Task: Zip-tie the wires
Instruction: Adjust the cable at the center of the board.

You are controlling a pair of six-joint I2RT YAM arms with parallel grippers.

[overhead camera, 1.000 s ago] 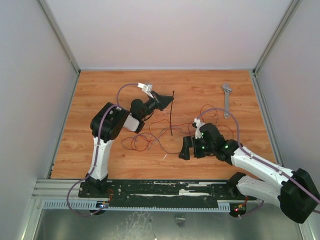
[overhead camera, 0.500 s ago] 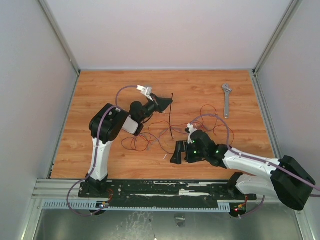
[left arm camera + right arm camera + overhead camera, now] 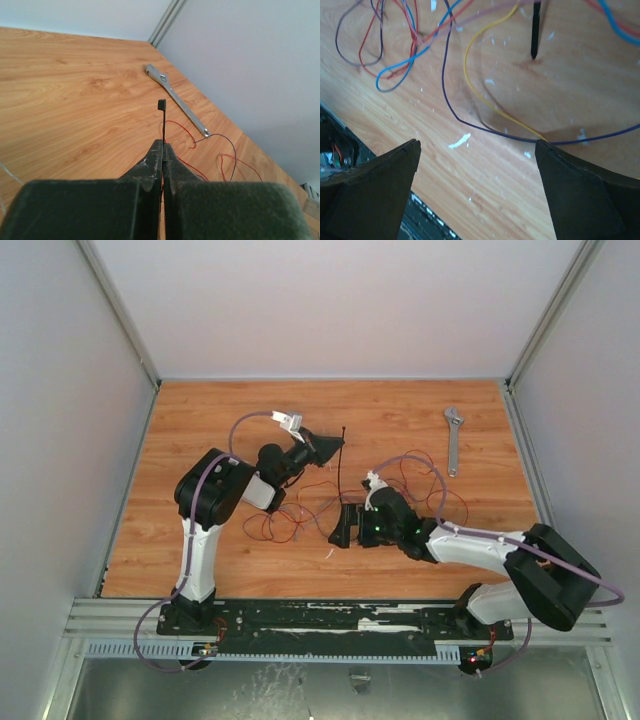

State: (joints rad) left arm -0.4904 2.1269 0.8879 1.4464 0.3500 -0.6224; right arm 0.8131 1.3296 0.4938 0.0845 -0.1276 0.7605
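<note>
Pinching the zip tie [image 3: 162, 122] between clamped fingers, the left gripper [image 3: 163, 150] has it near the table's [image 3: 200, 410] middle, tail down among the wires [image 3: 413, 42]. Right gripper [image 3: 341, 526] is spread wide, holding nothing, hovering just at 6 o'clock of that tail. Wrench [image 3: 454, 440] lies well apart at 2 o'clock, flat on the wood.

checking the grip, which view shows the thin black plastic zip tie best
Left wrist: the thin black plastic zip tie, pinched in the shut left gripper, head clear. Top external shows its length as a faint line; right wrist only its tip.
</note>
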